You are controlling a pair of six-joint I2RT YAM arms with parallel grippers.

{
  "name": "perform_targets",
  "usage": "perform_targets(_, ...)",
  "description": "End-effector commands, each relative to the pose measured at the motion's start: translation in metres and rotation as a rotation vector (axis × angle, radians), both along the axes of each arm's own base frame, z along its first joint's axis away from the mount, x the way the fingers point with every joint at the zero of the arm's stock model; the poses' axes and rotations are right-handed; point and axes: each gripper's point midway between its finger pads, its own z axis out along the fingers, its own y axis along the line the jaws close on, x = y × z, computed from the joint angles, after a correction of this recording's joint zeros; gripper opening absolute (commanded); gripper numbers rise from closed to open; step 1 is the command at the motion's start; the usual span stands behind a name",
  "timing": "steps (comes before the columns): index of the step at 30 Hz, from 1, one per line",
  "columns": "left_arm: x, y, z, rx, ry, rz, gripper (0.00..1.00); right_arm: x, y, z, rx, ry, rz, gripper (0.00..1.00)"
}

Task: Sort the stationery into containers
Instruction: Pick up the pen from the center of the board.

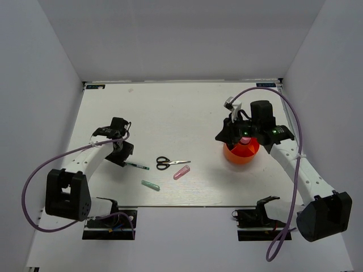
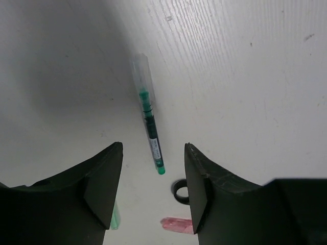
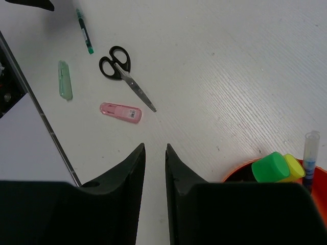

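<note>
Stationery lies on the table and in the orange bowl (image 3: 240, 172), which sits close beside the right gripper (image 3: 155, 150).
A green pen (image 2: 149, 127) lies just ahead of the left gripper (image 2: 153, 153), whose jaws are wide apart and hold nothing. Scissors (image 3: 126, 78), a pink stick (image 3: 120, 112) and a teal stick (image 3: 65, 87) lie well ahead of the right gripper. Its jaws are nearly together, gripping nothing. The bowl holds green-capped (image 3: 270, 167) and yellow-capped (image 3: 293, 166) markers.

No text legible in any view, small dark sticker (image 1: 95, 86) at the far left corner of the desk (image 1: 181, 107) and second sticker (image 1: 266, 85) at the far right corner both too small to read, barrel markings on the green pen (image 2: 149, 122) too blurred to make out
</note>
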Motion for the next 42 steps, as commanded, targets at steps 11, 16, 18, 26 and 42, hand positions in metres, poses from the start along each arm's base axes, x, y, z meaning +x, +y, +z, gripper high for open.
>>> perform_targets(11,0.004,0.014,-0.030,0.027,0.061,0.172,0.57,0.002,-0.007,0.015,0.002,-0.104,-0.033,0.27)
perform_targets(16,0.001,0.015,-0.039,0.009,0.096,0.210,0.53,0.003,-0.009,0.015,-0.001,-0.112,-0.044,0.27)
perform_targets(18,0.002,0.013,-0.042,-0.019,0.110,0.229,0.53,0.003,-0.010,0.017,0.000,-0.122,-0.047,0.27)
perform_targets(26,0.001,0.006,-0.058,-0.105,0.163,0.262,0.53,0.003,-0.014,0.016,-0.008,-0.136,-0.059,0.27)
perform_targets(42,-0.018,0.009,-0.088,-0.170,0.221,0.328,0.48,0.000,-0.017,0.023,0.017,-0.144,-0.061,0.27)
